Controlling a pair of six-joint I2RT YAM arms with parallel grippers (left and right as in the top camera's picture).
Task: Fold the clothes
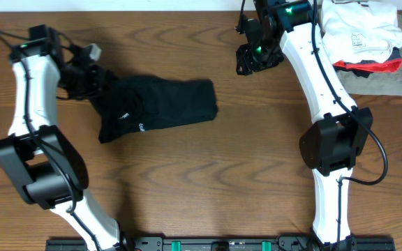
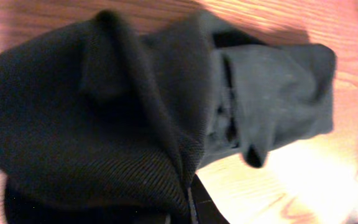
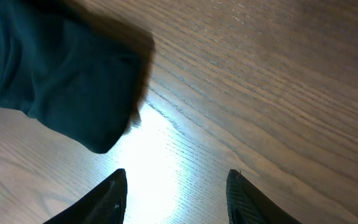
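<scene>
The black T-shirt (image 1: 155, 108) lies bunched in a rough band on the wooden table, left of centre, with small white print showing. My left gripper (image 1: 89, 73) is at its upper left end and is shut on the cloth. In the left wrist view the black T-shirt (image 2: 135, 112) fills most of the frame and hides part of the fingers. My right gripper (image 1: 257, 59) is open and empty above bare wood, to the right of the shirt. In the right wrist view the open right gripper (image 3: 176, 186) is apart from the shirt's end (image 3: 61, 81) at the upper left.
A pile stands at the back right corner: a white garment with grey print (image 1: 358, 31), a red and black piece (image 1: 372, 66) under it, and a grey folded garment (image 1: 386, 82) at the bottom. The wooden table (image 1: 208, 174) is bare in front.
</scene>
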